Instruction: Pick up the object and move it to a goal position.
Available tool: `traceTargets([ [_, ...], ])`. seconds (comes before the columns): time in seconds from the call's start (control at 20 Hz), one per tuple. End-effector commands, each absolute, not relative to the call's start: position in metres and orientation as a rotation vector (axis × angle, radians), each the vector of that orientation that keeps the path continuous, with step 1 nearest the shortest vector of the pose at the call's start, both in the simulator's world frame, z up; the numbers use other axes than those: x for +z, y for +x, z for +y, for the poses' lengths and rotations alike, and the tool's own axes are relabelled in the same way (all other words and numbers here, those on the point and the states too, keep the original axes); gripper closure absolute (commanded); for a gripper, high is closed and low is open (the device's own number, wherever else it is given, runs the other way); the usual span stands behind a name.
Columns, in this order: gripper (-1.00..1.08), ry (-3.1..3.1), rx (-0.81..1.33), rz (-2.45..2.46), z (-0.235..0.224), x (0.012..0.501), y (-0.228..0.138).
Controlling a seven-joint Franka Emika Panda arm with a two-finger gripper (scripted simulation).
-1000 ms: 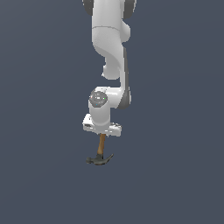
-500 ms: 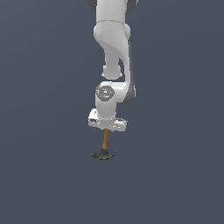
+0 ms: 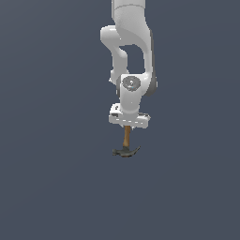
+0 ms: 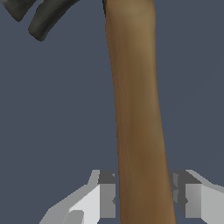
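**Hammer in transit**

Over the last second we have carried the hammer (image 3: 126, 144) toward the exterior view's right and, as far as we can judge against the plain backdrop, somewhat higher, so the pick looks done and the transfer to the goal is under way. Our gripper (image 4: 144, 197) pinches the wooden handle, one finger on each side. The hammer sticks out in front of the gripper, its long axis near level, the dark head pointing toward the exterior camera.
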State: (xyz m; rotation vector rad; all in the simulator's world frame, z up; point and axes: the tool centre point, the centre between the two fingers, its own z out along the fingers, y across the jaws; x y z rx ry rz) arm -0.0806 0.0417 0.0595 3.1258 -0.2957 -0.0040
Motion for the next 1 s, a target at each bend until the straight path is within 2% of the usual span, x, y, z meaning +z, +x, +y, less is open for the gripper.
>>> traceTargets([
  [0.0, 1.08, 3.127, 0.002, -0.295, 0.062, 0.07, -0.096],
  [0.5, 1.08, 3.127, 0.001, -0.292, 0.126, 0.1, -0.147],
  [0.95, 1.08, 3.128, 0.0, -0.291, 0.145, 0.108, -0.16],
])
